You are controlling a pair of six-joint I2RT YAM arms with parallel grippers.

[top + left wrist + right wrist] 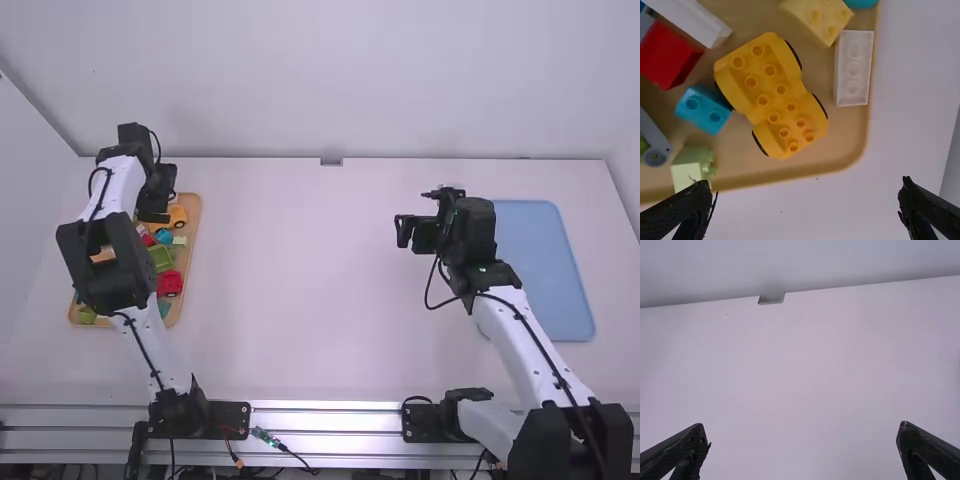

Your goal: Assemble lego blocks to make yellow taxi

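Yellow car base [767, 95] lies studs up inside the wooden tray [842, 142], near its far right corner. Sharing the tray, a turquoise brick [704, 108] sits just beside the car base, a white brick [853, 68] and a pale yellow brick [819, 19] near it, and a pale green block [692, 166] by the tray's right wall. Also in the tray, toward its near end, are a green piece [161, 257] and a red piece [169, 283]. By the tray's far end is the left gripper [162, 190], jaws spread wide. Well apart, to the tray's right, the right gripper [444, 192] has its jaws wide too. Farthest right of the tray lies a flat blue tray or mat [545, 270].
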